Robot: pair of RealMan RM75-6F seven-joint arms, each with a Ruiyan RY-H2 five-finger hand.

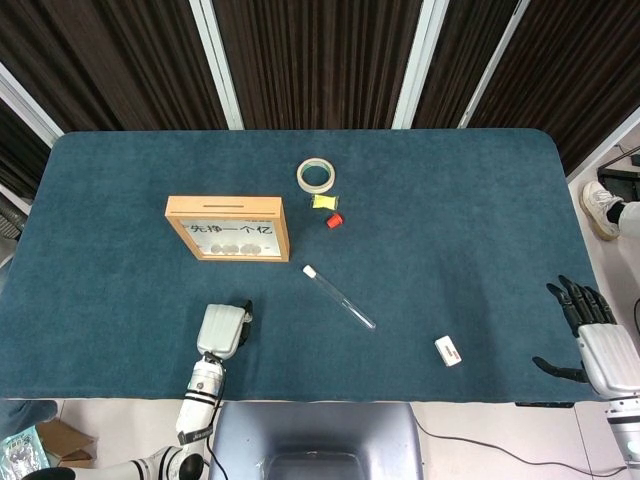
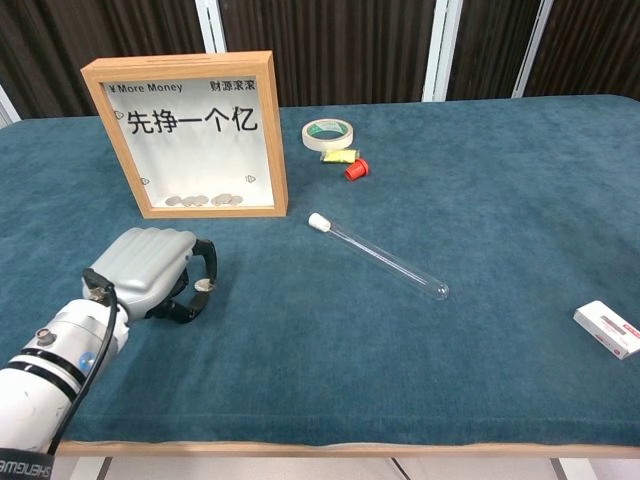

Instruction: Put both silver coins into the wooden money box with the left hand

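Note:
The wooden money box [image 2: 278, 130] stands upright at the back left, with several coins lying behind its glass at the bottom. From above, the money box [image 1: 228, 205] shows the slot in its top edge. My left hand [image 2: 152, 272] rests on the cloth in front of the box, fingers curled in. It pinches a small silver coin [image 2: 203, 286] between thumb and fingertip. In the head view the left hand [image 1: 223, 330] is near the table's front edge and hides the coin. No other loose coin shows. My right hand [image 1: 592, 335] hangs past the table's right front corner, fingers spread and holding nothing.
A glass test tube [image 2: 378, 256] lies diagonally in the middle of the table. Behind it are a tape roll [image 2: 329, 133], a yellow piece [image 2: 340, 156] and a red cap [image 2: 355, 169]. A small white box [image 2: 608, 329] lies at the front right.

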